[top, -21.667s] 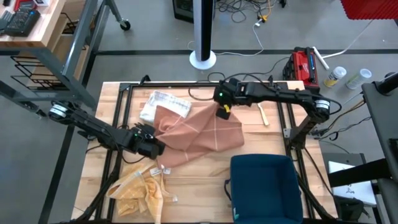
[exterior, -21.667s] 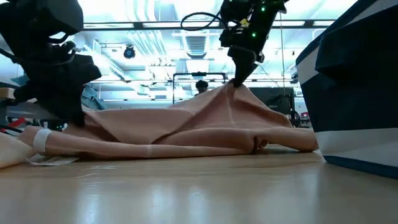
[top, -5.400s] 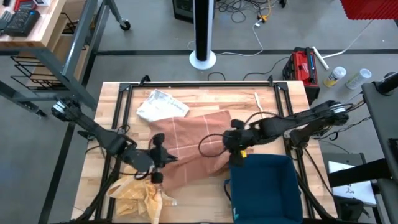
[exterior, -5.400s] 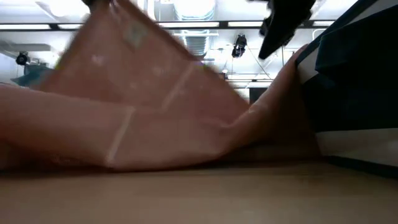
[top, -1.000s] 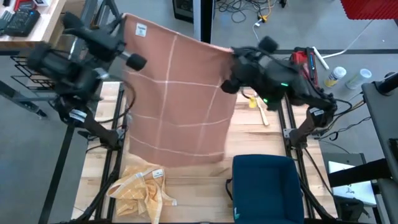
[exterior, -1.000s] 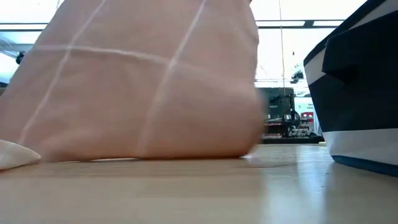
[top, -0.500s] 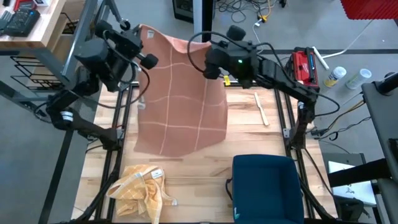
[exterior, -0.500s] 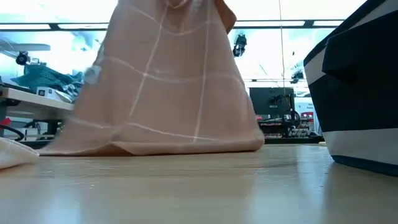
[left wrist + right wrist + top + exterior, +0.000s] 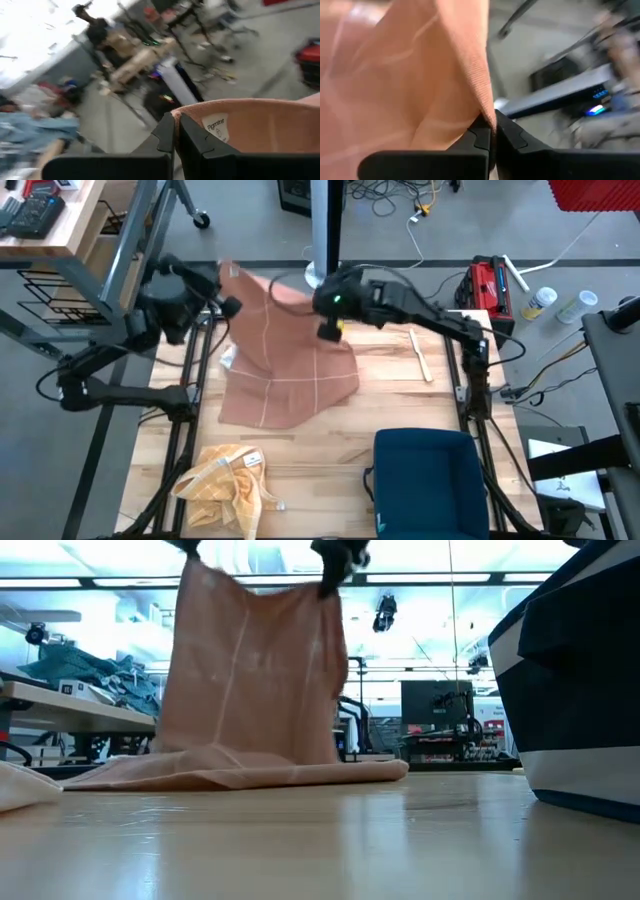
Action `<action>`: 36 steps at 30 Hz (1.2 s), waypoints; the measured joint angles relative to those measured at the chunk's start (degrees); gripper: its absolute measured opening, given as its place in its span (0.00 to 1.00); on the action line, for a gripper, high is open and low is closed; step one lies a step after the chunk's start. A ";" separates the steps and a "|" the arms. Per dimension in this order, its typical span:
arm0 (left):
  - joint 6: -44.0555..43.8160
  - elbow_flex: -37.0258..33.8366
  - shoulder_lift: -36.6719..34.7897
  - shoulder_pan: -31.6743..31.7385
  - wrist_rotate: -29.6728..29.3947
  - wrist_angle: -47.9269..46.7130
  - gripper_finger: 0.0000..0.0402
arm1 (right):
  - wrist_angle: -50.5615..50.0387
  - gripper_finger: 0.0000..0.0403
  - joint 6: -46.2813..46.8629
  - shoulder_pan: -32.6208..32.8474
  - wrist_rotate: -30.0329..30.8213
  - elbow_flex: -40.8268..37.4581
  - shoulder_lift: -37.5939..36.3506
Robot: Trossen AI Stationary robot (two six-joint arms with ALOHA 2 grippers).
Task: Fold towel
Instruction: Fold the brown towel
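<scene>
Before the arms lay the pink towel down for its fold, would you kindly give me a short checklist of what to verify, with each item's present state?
1. Left end effector shut on a top corner of the pink towel: ok.
2. Right end effector shut on the other top corner: ok.
3. Towel's lower edge resting on the table: ok, seen in the low view.
4. Top edge level between the two corners: not yet, left corner higher in the low view.
5. Yellow cloth clear of the towel: ok, apart.
6. Blue bin clear of the towel: ok.
</scene>
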 joint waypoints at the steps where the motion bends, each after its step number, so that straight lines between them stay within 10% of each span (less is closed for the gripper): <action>1: -2.13 -2.79 -1.37 -0.17 1.50 -0.92 0.00 | -1.57 0.00 1.60 0.33 -1.16 -1.26 0.30; 8: -15.03 -18.38 -9.68 -2.38 4.96 -7.31 0.00 | -3.20 0.00 10.45 4.82 -14.41 -13.03 0.00; 21: -33.51 -29.51 -18.48 -5.81 34.83 -12.30 0.01 | 7.97 0.00 17.31 14.09 -16.72 -28.68 -0.18; 36: -44.56 -24.59 -12.08 -5.85 42.01 -22.42 0.40 | 4.10 0.27 21.79 14.85 -25.25 -31.09 -0.28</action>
